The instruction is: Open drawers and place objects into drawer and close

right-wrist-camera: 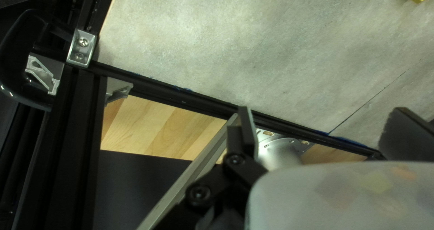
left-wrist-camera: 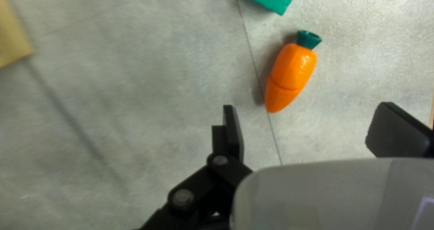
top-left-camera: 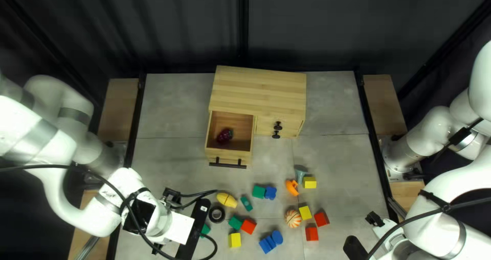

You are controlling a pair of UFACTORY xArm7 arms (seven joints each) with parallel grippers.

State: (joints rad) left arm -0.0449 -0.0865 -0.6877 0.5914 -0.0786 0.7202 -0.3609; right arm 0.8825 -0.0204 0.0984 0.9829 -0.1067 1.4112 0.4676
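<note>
Blks (top-left-camera: pixel 259 191), yel. toy (top-left-camera: pixel 226 199) in front of open drwr (top-left-camera: pixel 226 158).

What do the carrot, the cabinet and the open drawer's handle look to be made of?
Carrot: probably hard, glossy plastic; it shows bright highlights and a crisp seam around its body.
Cabinet: wood, perhaps bamboo, smooth and pale, with narrow striped strips on top.
Handle: plain black; metal or plastic, I can't tell.

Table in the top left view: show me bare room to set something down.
The table is bare between the cabinet and the black left rail, and from the cabinet's right side to the right rail. It's crowded nearer, from the black ring across to the rightmost red blocks.
</note>
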